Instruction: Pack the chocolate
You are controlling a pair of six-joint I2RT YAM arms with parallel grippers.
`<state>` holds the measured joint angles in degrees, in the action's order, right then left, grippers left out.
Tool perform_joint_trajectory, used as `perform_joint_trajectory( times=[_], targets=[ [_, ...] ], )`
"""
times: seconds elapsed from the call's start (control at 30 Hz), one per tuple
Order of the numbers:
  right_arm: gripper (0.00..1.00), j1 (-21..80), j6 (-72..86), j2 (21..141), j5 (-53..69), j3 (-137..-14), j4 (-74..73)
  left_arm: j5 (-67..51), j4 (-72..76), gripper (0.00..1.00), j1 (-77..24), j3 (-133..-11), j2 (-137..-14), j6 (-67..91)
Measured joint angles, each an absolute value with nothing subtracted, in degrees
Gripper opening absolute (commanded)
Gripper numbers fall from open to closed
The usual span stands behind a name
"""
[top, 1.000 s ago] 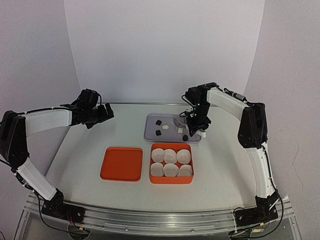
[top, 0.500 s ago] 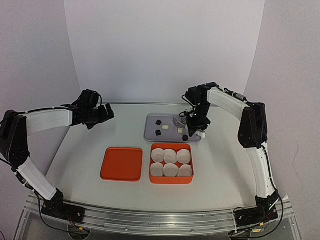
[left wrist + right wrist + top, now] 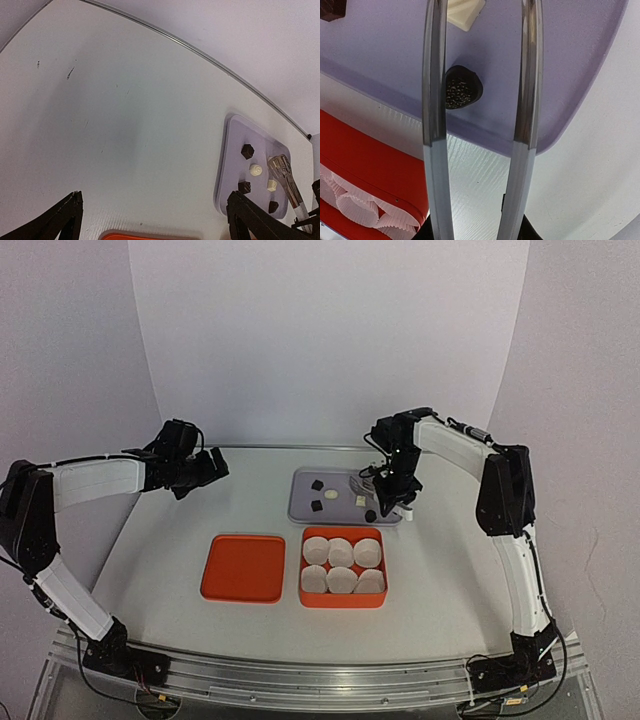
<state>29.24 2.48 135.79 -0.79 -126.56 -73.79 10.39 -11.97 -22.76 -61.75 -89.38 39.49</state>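
Observation:
A lilac tray (image 3: 300,508) holds the chocolate: dark pieces (image 3: 316,484) and cream-white pieces (image 3: 331,496). I count three dark and two white; any other is hidden. My right gripper (image 3: 392,496) is shut on metal tongs (image 3: 434,100) over the tray's right end. The tongs' arms stand apart, with a dark chocolate (image 3: 462,93) just beside the left arm and a white one (image 3: 466,12) further up; the tips are out of view. My left gripper (image 3: 210,468) is open and empty, far left of the tray. It sees the tray (image 3: 227,165) and tongs (image 3: 282,172).
An orange box (image 3: 342,531) with several white paper cups (image 3: 341,552) sits in front of the tray. Its orange lid (image 3: 243,567) lies flat to the left. The box's corner shows in the right wrist view (image 3: 365,165). Walls stand close behind the table.
My right gripper has shifted slightly with the tongs over the tray's right end. The left arm has not moved.

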Motion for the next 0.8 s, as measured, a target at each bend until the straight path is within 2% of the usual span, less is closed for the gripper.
perform_joint_trajectory(
  times=[0.43, 0.8],
  targets=[
    [0.14, 30.0, -1.4, 135.8, -3.5, -126.6, -74.7, 10.4, -11.4, 1.0, -22.8, -61.1, -89.4, 40.5],
    [0.0, 30.2, -2.3, 135.8, -4.5, -126.6, -74.7, 10.4, -11.4, 1.0, -22.8, -61.1, -89.4, 40.5]
  ],
)
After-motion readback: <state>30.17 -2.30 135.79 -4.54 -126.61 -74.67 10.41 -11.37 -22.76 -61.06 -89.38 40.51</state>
